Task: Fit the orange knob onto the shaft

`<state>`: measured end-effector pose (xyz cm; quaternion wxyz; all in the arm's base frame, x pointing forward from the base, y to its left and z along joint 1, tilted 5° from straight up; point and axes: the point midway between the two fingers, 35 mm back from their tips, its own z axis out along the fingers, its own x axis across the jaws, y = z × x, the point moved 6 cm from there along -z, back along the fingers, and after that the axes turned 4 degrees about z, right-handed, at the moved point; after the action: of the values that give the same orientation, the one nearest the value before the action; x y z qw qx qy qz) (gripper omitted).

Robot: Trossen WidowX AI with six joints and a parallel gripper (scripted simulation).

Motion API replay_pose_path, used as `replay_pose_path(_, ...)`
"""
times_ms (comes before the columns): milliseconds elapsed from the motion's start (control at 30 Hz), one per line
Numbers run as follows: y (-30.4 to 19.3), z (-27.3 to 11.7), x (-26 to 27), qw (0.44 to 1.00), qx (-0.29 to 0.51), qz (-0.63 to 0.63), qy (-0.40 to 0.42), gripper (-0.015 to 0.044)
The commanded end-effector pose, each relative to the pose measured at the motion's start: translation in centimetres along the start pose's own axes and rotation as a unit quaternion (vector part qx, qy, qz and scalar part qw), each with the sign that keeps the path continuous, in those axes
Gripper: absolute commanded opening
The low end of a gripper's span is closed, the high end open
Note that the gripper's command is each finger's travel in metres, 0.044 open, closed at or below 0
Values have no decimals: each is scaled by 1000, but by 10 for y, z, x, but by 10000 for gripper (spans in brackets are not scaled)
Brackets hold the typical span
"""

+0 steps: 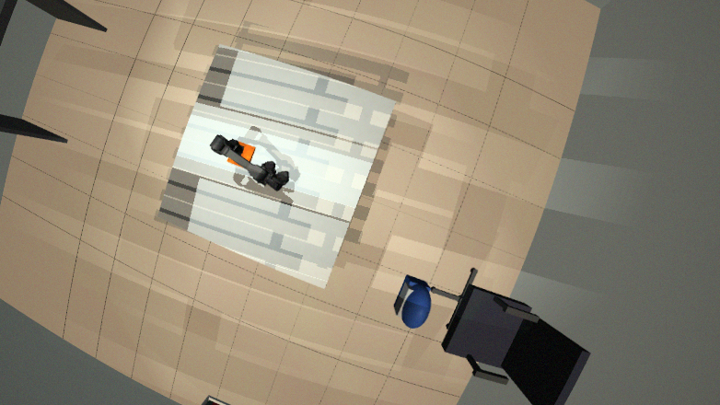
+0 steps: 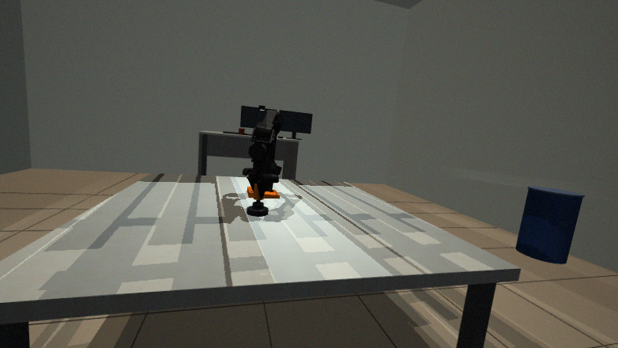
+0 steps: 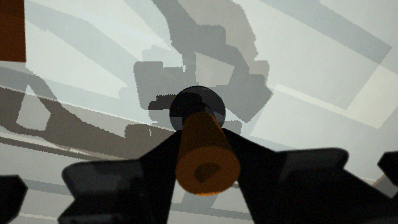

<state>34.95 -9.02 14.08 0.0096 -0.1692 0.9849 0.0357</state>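
Note:
The orange knob [image 2: 256, 191] [image 3: 204, 145] is upright between my fingers. A dark recess shows in its top end in the wrist view. My gripper [image 2: 258, 189] [image 3: 201, 133] is shut on the knob, directly over the round dark pedestal [image 2: 257, 211] [image 3: 186, 107]. In the exterior view the knob's lower end is at the top of the dark raised part on the pedestal, clear of the wide base. The shaft's flat side is hidden, and I cannot tell how far the shaft is inside the knob. In the top view the arm hides the knob and pedestal.
The arm's orange base plate [image 1: 247, 152] [image 2: 270, 194] is behind the pedestal on the white table [image 1: 302, 241] [image 2: 302, 272]. Shadows of the arm fall around the pedestal. A blue bin [image 1: 416, 306] [image 2: 548, 225] and a dark chair [image 1: 485, 322] stand off the table.

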Motion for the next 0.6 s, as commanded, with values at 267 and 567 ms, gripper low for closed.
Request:
replay_pose_path(267,-1,0,0,1000,3,-2,0,0)
replay_pose_path(567,0,-4,1,1000,3,16,0,0)
